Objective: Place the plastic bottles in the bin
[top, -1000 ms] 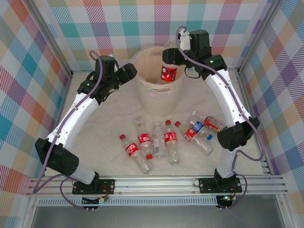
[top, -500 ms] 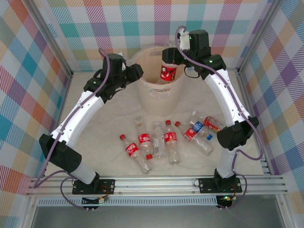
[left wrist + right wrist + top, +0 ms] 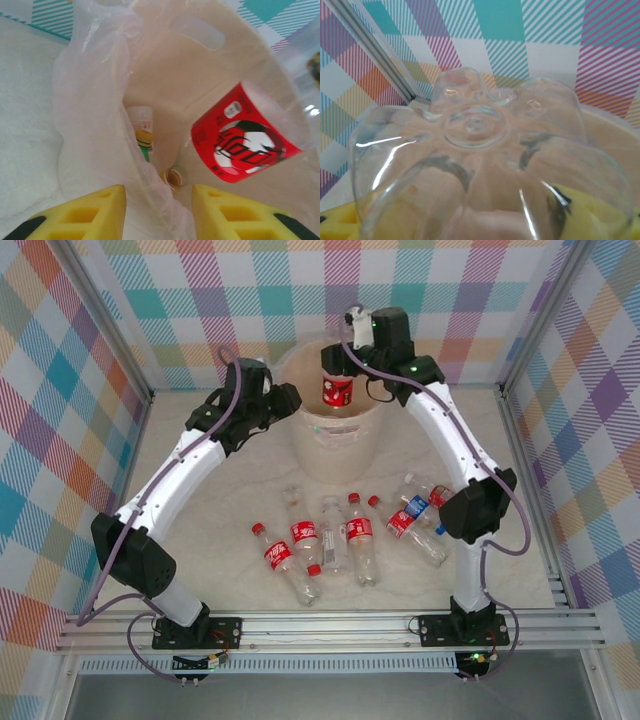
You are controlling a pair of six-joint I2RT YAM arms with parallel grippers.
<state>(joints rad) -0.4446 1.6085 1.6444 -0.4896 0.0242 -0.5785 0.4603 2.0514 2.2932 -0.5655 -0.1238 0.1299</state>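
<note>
Holding a red-labelled bottle (image 3: 338, 392) across its body, the right end effector (image 3: 337, 368) hung over the mouth of the bin (image 3: 310, 435). In the right wrist view the bottle's clear base faced the camera, with a yellow pad on either side of it. The left end effector (image 3: 159, 210) sat at the bin's left rim with its pads partly apart. A fold of the clear liner (image 3: 90, 100) lay in the gap, and we could not tell whether it was pinched. A few bottles (image 3: 140, 120) lay at the bottom of the bin. Several more loose bottles (image 3: 345, 535) lay on their sides in a cluster on the desk (image 3: 220, 510), some touching.

We judged them empty, so very light, and thin-walled enough to dent under a hard squeeze. Smooth and round, they would likely roll or slip. A gentle hold across the labelled middle seemed best to us, or at the stiffer neck below the cap.
</note>
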